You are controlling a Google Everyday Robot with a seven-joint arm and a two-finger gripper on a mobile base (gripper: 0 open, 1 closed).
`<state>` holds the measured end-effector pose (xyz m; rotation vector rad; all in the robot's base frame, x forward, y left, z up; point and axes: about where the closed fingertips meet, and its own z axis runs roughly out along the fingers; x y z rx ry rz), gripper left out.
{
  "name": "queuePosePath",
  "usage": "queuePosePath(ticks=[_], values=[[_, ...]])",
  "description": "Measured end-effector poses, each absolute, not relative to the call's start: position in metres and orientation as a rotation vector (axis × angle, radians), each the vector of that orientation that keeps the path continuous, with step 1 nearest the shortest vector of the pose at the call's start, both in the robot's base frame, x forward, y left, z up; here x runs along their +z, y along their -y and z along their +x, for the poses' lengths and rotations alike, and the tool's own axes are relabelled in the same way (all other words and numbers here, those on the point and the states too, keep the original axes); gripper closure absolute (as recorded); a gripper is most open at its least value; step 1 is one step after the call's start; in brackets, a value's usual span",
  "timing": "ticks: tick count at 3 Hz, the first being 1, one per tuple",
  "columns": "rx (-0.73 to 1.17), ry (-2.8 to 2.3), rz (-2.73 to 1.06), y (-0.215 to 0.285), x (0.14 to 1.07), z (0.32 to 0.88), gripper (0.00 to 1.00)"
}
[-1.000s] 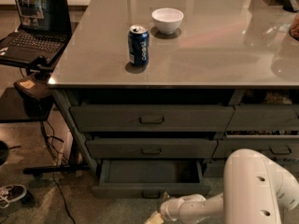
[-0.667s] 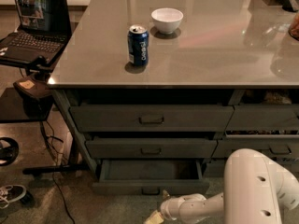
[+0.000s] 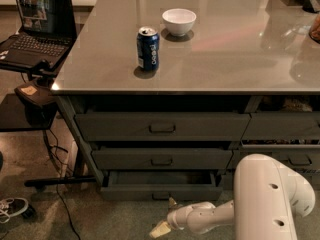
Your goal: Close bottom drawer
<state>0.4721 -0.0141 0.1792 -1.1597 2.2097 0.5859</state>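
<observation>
The bottom drawer (image 3: 125, 191) is the lowest wide dark grey drawer of the counter. It stands a little way out, with a strip of its bare inside showing. Its small centre pull (image 3: 161, 196) is just above my gripper. My gripper (image 3: 165, 216) is low in front of the drawer, at the end of my white arm (image 3: 210, 216) that reaches in from the right. Its fingers are spread apart: one fingertip (image 3: 172, 202) lies at the drawer front near the pull, the other points down toward the floor. It holds nothing.
Two taller-fronted drawers (image 3: 162, 127) sit shut above it, with narrower drawers (image 3: 282, 126) to the right. On the counter top (image 3: 225, 59) stand a blue can (image 3: 148, 49) and a white bowl (image 3: 179, 21). A laptop (image 3: 35, 29) on a stand, cables and a shoe (image 3: 12, 207) are at the left.
The bottom drawer has slid inward and sticks out less than before. My gripper has moved forward with it, toward the drawer front.
</observation>
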Motion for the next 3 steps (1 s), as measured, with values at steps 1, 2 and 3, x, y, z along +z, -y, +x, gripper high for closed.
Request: queuePosePath(ticks=[1, 2, 3], values=[[0.541, -2.183, -1.076, 0.033, 0.190, 0.501, 0.00], [0.510, -2.163, -1.049, 0.042, 0.200, 0.516, 0.00], [0.477, -2.160, -1.046, 0.038, 0.203, 0.543, 0.00]])
